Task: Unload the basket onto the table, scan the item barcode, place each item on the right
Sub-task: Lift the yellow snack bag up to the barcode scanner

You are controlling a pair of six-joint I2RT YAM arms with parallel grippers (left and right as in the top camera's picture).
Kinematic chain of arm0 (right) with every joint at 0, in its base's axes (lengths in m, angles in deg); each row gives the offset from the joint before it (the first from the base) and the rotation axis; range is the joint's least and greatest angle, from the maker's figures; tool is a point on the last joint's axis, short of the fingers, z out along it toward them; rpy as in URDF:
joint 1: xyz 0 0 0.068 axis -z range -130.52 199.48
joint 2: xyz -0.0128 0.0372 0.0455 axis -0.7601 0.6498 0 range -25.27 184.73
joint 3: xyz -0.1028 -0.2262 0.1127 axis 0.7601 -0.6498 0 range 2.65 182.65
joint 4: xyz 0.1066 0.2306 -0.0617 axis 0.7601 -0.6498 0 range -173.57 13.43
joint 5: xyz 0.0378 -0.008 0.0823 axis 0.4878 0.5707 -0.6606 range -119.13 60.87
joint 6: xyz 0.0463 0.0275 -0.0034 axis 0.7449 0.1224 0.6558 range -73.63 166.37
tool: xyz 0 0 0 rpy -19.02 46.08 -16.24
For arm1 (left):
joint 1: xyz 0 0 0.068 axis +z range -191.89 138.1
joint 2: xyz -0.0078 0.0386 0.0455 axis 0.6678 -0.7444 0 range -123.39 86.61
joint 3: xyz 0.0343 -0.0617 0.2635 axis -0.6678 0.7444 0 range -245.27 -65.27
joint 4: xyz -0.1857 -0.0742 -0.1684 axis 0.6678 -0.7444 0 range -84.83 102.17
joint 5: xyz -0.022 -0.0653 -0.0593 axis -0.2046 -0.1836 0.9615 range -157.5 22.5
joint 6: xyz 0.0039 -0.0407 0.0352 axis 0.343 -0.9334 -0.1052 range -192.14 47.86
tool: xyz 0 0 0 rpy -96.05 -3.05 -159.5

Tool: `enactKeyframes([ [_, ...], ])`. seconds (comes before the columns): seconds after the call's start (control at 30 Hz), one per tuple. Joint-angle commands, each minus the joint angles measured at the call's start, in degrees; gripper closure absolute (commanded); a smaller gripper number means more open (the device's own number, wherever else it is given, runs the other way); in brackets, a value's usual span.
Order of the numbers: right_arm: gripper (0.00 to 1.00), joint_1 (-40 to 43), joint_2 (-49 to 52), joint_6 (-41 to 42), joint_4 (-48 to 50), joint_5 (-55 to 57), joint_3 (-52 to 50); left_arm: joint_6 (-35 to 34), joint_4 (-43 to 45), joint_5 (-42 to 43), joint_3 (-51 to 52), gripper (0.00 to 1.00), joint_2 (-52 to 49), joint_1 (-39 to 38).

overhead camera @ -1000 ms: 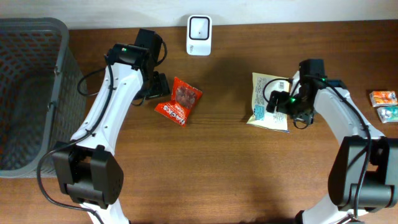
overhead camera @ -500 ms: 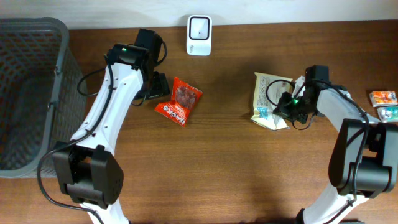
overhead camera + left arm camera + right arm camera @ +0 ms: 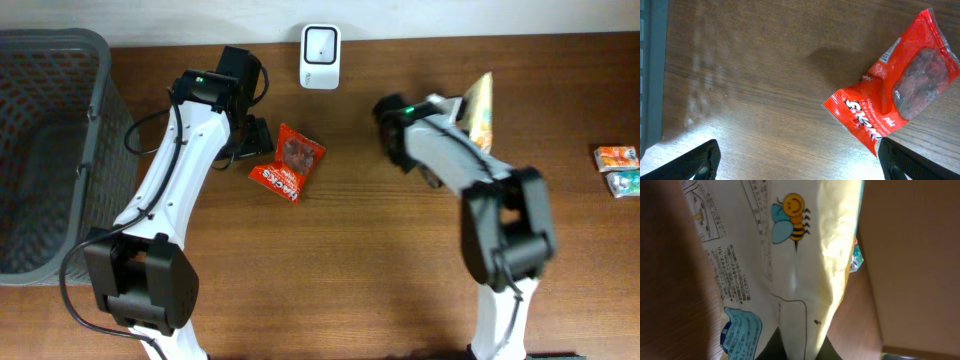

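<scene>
1. Near the rear edge of the worktop (image 3: 350,260), right of the white scanner (image 3: 320,43), the right end effector (image 3: 794,347) is clamped on the yellow bee-print packet (image 3: 481,103), which is held off the surface.
2. The pinch looks to be on 1 thin edge, so a fast swing could make the packet slip or twist.
3. I cannot spot the barcode. If it faces away from the scanner, nothing reads.
4. The left end effector (image 3: 807,162) hangs wide open beside the red snack packet (image 3: 895,95), which could be misread as the item.

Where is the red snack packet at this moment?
In the overhead view, the red snack packet lies left of centre, just beside the left gripper and below the white scanner.
</scene>
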Motion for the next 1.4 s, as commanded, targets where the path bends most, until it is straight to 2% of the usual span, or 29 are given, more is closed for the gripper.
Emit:
enactKeyframes([
  [0.0, 0.83, -5.09, 4.15, 1.66, -0.74, 8.15, -0.52, 0.7, 0.07, 0.2, 0.11, 0.01, -0.09, 0.31],
  [0.1, 0.57, -11.45, 3.78, 1.66, -2.64, 4.68, 1.31, 0.7, 0.07, 0.2, 0.11, 0.01, -0.09, 0.31],
  [0.17, 0.55, -14.47, 3.63, 1.64, -4.74, -5.09, 5.86, 0.7, 0.07, 0.2, 0.11, 0.01, -0.09, 0.31],
  [0.2, 0.44, -14.91, 3.56, 1.66, -6.71, -10.97, 9.75, 0.7, 0.07, 0.2, 0.11, 0.01, -0.09, 0.31],
  [0.27, 0.42, -13.77, 3.41, 1.62, -11.04, -19.37, 16.74, 0.7, 0.07, 0.2, 0.11, 0.01, -0.09, 0.31],
  [0.33, 0.33, -10.1, 2.6, -5.97, -13.88, -31.87, 23.93, 0.7, 0.07, 0.2, 0.11, 0.01, -0.09, 0.31],
  [0.4, 0.19, -4.92, 2.27, -18.93, -15.65, -46.31, 28.33, 0.7, 0.07, 0.2, 0.11, 0.01, -0.09, 0.31],
  [0.43, 0.08, -1.2, 2.29, -23.78, -17.7, -51.25, 28.76, 0.7, 0.07, 0.2, 0.11, 0.01, -0.09, 0.31],
  [0.47, 0.05, 2.56, 2.51, -25.83, -20.39, -53.22, 28.65, 0.7, 0.07, 0.2, 0.11, 0.01, -0.09, 0.31],
  [0.63, 0.05, 13.49, 3.87, -37.68, -20.24, -64.83, 24.0, 0.7, 0.07, 0.2, 0.11, 0.01, -0.09, 0.31],
  [0.8, 0.04, 15.02, 4.13, -37.62, -9.73, -68.28, 13.7, 0.7, 0.07, 0.2, 0.11, 0.01, -0.09, 0.24],
  [0.9, 0.19, 14.67, 4.13, -35.34, -1.66, -68.54, 7.91, 0.7, 0.07, 0.2, 0.11, 0.01, -0.09, 0.24],
  [0.97, 0.54, 14.25, 4.13, -34.18, 1.42, -69.09, 4.48, 0.7, 0.07, 0.2, 0.11, 0.01, -0.09, 0.24],
  [1.0, 0.75, 13.62, 4.11, -30.86, 1.55, -69.42, 4.59, 0.7, 0.07, 0.2, 0.11, 0.01, -0.09, 0.24],
  [1.07, 0.86, 13.14, 4.11, -30.91, 1.46, -72.87, 6.01, 0.7, 0.07, 0.2, 0.11, 0.01, -0.09, 0.24],
  [1.1, 0.96, 12.68, 4.11, -30.88, 1.46, -75.47, 7.67, 0.72, 0.07, 0.2, 0.11, 0.01, -0.09, 0.24],
  [1.23, 0.96, 9.62, 4.07, -26.77, 1.97, -78.07, 19.02, 0.7, 0.07, 0.2, 0.11, 0.01, -0.09, 0.24],
  [1.27, 0.96, 7.67, 4.07, -26.8, 4.35, -77.85, 23.61, 0.7, 0.07, 0.2, 0.11, 0.01, -0.09, 0.24],
  [1.37, 0.96, 4.63, 4.07, -26.67, 15.45, -77.13, 26.38, 0.7, 0.07, 0.2, 0.11, 0.01, -0.09, 0.24],
])
